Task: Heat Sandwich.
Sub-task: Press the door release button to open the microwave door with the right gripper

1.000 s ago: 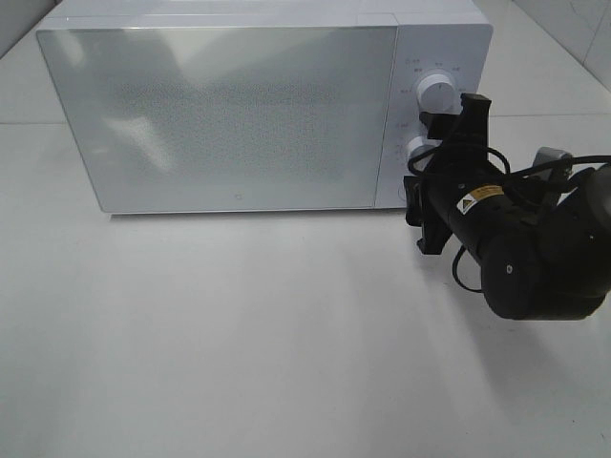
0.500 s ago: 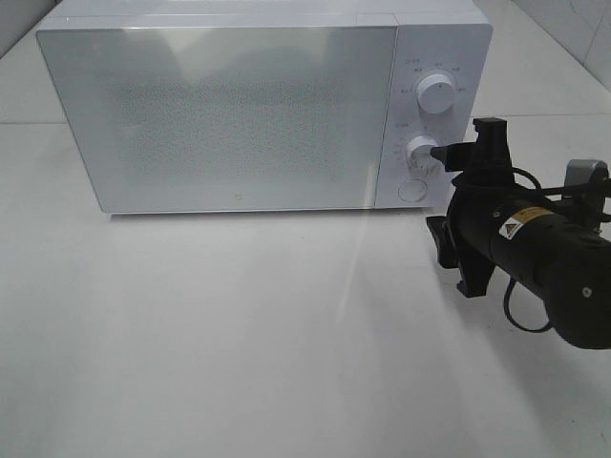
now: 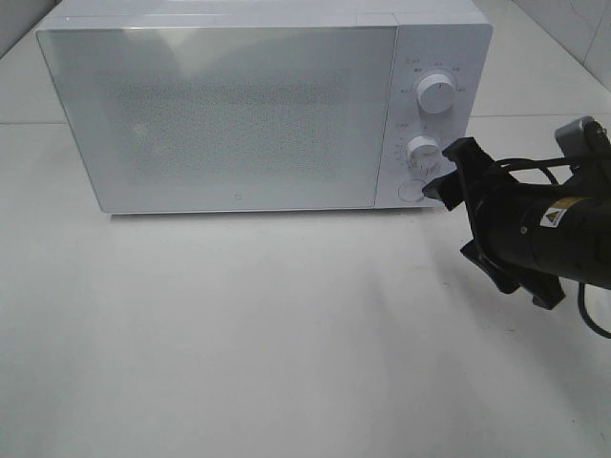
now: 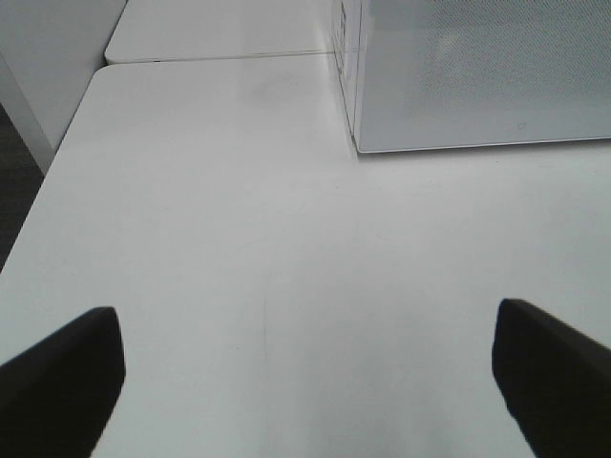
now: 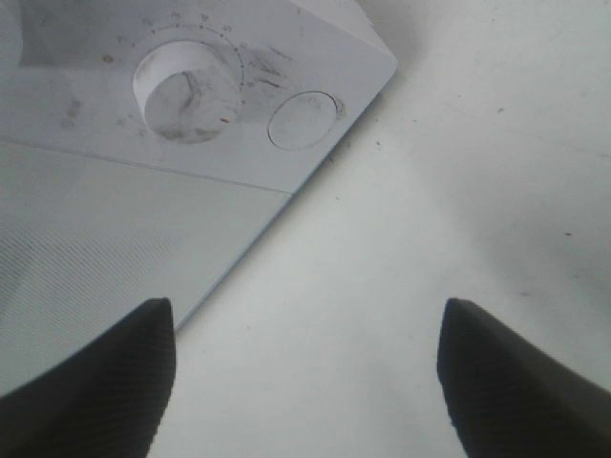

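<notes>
The sandwich is out of view. The white microwave [image 3: 229, 114] stands at the back of the table with its door closed. My right gripper [image 3: 453, 218] is open and empty, hovering off the microwave's lower right corner, its upper finger close to the round button [image 3: 410, 190] below the lower knob [image 3: 421, 151]. The right wrist view shows that knob [image 5: 186, 91] and the button [image 5: 304, 119] beyond the open right gripper [image 5: 305, 382]. My left gripper [image 4: 305, 382] is open over bare table, with the microwave's [image 4: 477, 76] left front corner ahead of it. It does not show in the exterior view.
The upper knob [image 3: 436, 95] sits above the lower one on the control panel. The white table [image 3: 239, 334] spreads in front of the microwave. In the left wrist view the table's edge [image 4: 38, 191] drops off to a dark floor.
My right gripper has drawn away from the lower knob, moving down and to the right and rolling about its axis. It now sits by the round button. The microwave door stays closed.
</notes>
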